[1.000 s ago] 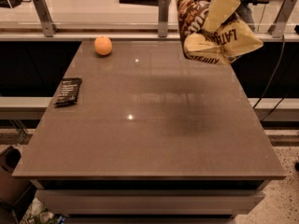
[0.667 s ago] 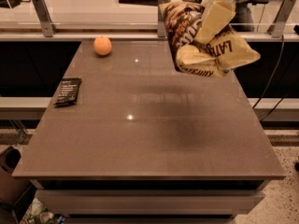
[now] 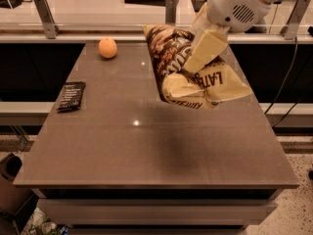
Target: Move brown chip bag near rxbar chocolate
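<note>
**Chip bag held aloft over the table's far right part**

The gripper [image 3: 203,53] hangs over the far right part of the grey-brown table [image 3: 146,180], below the white rounded arm housing [image 3: 234,4] at the top of the camera view. Its cream-coloured fingers [image 3: 208,45] are pinched onto the brown chip bag [image 3: 217,84], one finger lying slantwise across the bag's front.

The bag is clear of the tabletop and tilted, its dark brown half with white lettering towards the left and up, its cream-yellow half with dark print towards the right and down. A soft shadow [image 3: 168,146] falls on the table beneath it, nearer the middle.

The rxbar chocolate [image 3: 71,96] lies flat by the table's left edge, well apart from the bag. An orange fruit [image 3: 107,48] sits at the far left corner, beyond the bar and apart from it. A dark cable [image 3: 288,72] hangs off the right side of the table
</note>
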Robot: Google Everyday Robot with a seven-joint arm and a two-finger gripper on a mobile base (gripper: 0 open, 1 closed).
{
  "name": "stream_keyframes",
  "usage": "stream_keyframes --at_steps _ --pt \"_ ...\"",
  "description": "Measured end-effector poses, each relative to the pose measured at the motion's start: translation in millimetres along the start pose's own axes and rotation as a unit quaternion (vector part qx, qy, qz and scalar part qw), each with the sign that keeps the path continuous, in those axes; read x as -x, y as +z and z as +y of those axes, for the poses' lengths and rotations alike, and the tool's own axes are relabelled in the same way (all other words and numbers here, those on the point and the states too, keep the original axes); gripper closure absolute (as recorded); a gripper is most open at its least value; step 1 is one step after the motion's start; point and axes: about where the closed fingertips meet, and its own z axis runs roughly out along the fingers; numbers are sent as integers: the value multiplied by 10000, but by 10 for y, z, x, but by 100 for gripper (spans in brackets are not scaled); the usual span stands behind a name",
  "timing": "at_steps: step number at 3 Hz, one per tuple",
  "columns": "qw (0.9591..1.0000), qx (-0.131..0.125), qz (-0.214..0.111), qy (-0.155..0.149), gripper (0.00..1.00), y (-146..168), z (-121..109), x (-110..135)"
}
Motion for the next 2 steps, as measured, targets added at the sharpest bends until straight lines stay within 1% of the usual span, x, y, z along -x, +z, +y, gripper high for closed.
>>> stream_keyframes --at_steps 1,2 --pt "9997 105 -218 42 100 261 27 130" --pt "9984 295 -473 -21 100 510 51 304"
